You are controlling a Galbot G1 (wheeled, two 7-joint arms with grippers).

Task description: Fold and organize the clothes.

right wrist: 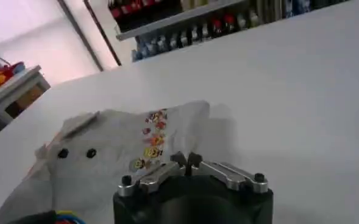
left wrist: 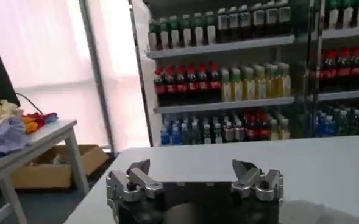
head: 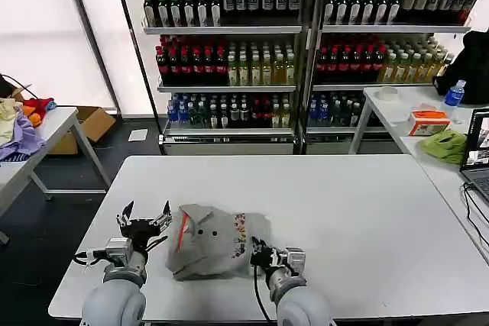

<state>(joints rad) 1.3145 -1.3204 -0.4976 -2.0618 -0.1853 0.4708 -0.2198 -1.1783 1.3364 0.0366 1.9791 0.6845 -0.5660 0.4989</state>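
The light grey shirt (head: 208,240) lies folded on the white table (head: 359,211), near its front edge and left of centre. Its collar with orange lining (head: 182,228) is on the left and its multicoloured print (head: 240,234) on the right. My left gripper (head: 145,215) stands open just left of the collar, with nothing between its fingers (left wrist: 139,172). My right gripper (head: 257,250) is shut at the shirt's right edge. In the right wrist view its fingertips (right wrist: 179,159) meet on the grey cloth (right wrist: 115,161) just right of the print (right wrist: 152,137).
Drink shelves (head: 306,43) stand behind the table. A side table on the right carries a lime-green cloth (head: 445,144), an orange box (head: 428,121) and a laptop (head: 477,158). Another table at the left holds a lilac cloth (head: 21,141). A cardboard box (head: 90,124) sits on the floor.
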